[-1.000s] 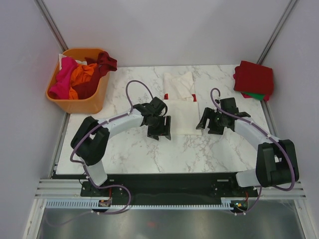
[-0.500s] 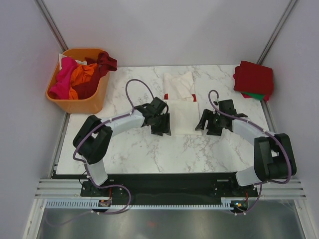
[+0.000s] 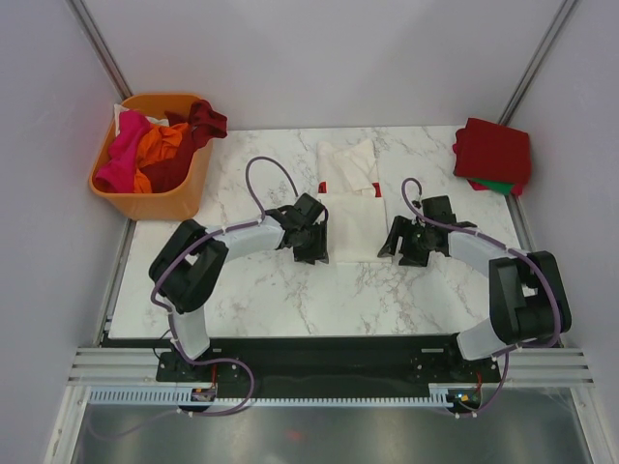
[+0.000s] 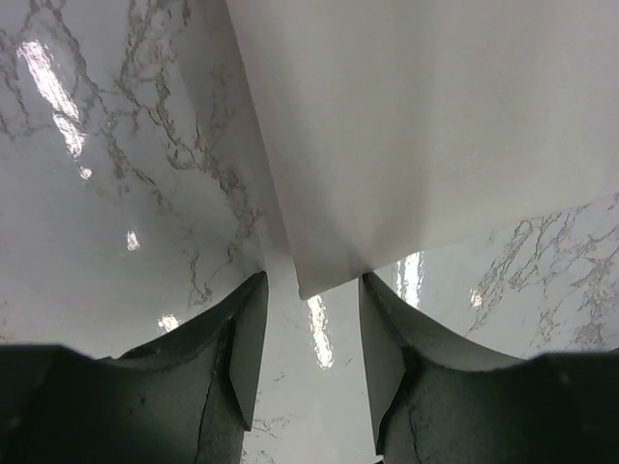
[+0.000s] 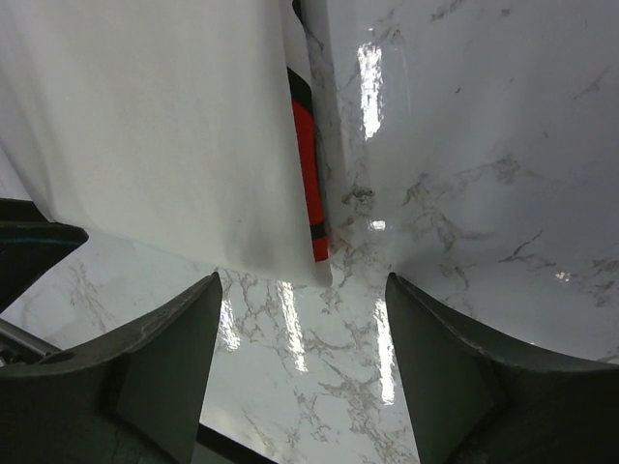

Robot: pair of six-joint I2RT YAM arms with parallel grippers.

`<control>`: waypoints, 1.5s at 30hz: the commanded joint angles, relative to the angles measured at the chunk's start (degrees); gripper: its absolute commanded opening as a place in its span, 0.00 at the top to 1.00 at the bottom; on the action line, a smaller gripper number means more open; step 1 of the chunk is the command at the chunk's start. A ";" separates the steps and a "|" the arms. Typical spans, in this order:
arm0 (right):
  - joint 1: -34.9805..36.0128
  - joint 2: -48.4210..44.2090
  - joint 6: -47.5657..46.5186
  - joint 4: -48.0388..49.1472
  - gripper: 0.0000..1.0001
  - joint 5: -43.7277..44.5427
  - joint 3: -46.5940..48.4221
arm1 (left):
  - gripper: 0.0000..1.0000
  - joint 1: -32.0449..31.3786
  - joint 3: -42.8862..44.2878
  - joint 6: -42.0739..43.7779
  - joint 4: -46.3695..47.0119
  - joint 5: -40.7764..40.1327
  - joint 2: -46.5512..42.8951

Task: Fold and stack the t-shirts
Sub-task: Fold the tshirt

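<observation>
- Cloth first: the cream-white t-shirt (image 3: 350, 220) lies flat on the marble table (image 3: 242, 290) at mid-frame in the top view, with a narrower part running toward the upper edge.
- The left gripper (image 4: 311, 286) is spread open and holds nothing. In its wrist view the shirt's near corner points into the gap between the fingers.
- The right gripper (image 5: 303, 282) is open wider and is also empty. The other near corner sits just ahead of the gap, slightly right of its centre, with red print (image 5: 302, 164) showing along the edge.
- The step in hand looks like pinching both near corners so the near edge can be folded away toward the upper frame.
- To do it well, go low enough that one finger slides under every layer at each corner.
- Nudge the right arm until its corner is centred, close both sides together, then lift evenly so the edge stays straight.
- The folded stack (image 3: 493, 153), red over green, sits at upper right; the orange basket (image 3: 155, 205) at upper left holds more shirts (image 3: 135, 155).
</observation>
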 commanded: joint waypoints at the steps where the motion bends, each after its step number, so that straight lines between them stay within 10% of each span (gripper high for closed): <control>1: -0.14 0.78 -1.16 1.30 0.23 0.10 -1.14 | 0.51 -0.16 -0.96 -1.93 2.99 -2.80 1.89; 8: -0.05 1.21 -0.90 2.44 0.24 0.45 -2.81 | 0.48 0.10 -2.10 -1.31 3.35 -4.47 0.04; 14: -0.05 2.45 -0.99 3.32 0.28 0.27 -3.43 | 0.72 0.89 -2.45 -1.31 4.66 -3.94 1.71; 18: -0.14 2.36 -0.64 3.85 0.45 1.24 -4.31 | 0.96 0.98 -2.63 -1.49 5.28 -3.24 2.77; 24: -0.14 2.36 0.24 5.17 0.72 2.21 -5.98 | 0.98 0.89 -2.80 -1.13 5.28 -2.98 2.59; 35: -0.05 1.66 2.17 8.07 0.46 -0.87 -8.70 | 0.98 0.81 -3.24 -1.92 5.36 -2.18 2.33; 45: -0.05 3.58 4.11 12.20 0.58 -3.33 -10.81 | 0.98 0.80 -3.33 -2.10 5.63 -1.66 2.51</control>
